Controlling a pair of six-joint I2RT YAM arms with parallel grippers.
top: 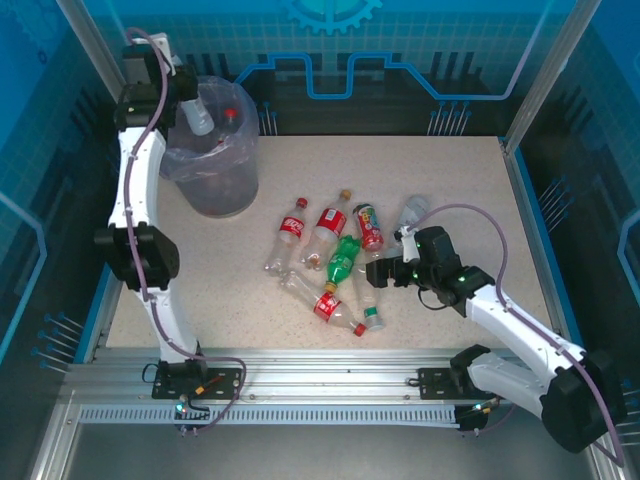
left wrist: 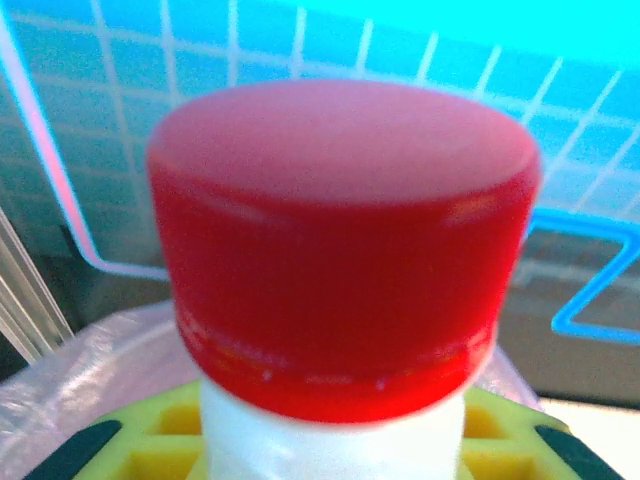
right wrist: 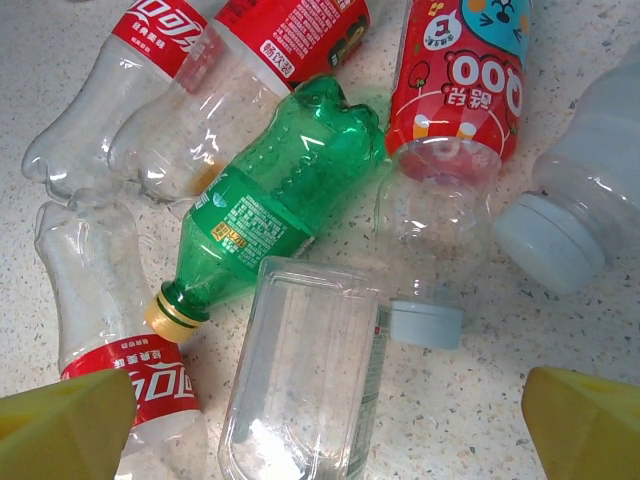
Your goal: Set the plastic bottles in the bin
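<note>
My left gripper is shut on the white neck of a red-capped plastic bottle, held over the bin, a grey bucket lined with a crinkly bag at the table's back left. The bottle's white body hangs above the rim. Another red cap shows inside the bin. Several bottles lie heaped mid-table: a green one, red-labelled ones and a clear square one. My right gripper hangs open just above the clear square bottle, its yellow fingertips wide apart.
The speckled table is walled by blue panels at the back and sides. A pale bottle with a white cap lies right of the heap. An aluminium rail runs along the near edge by the arm bases.
</note>
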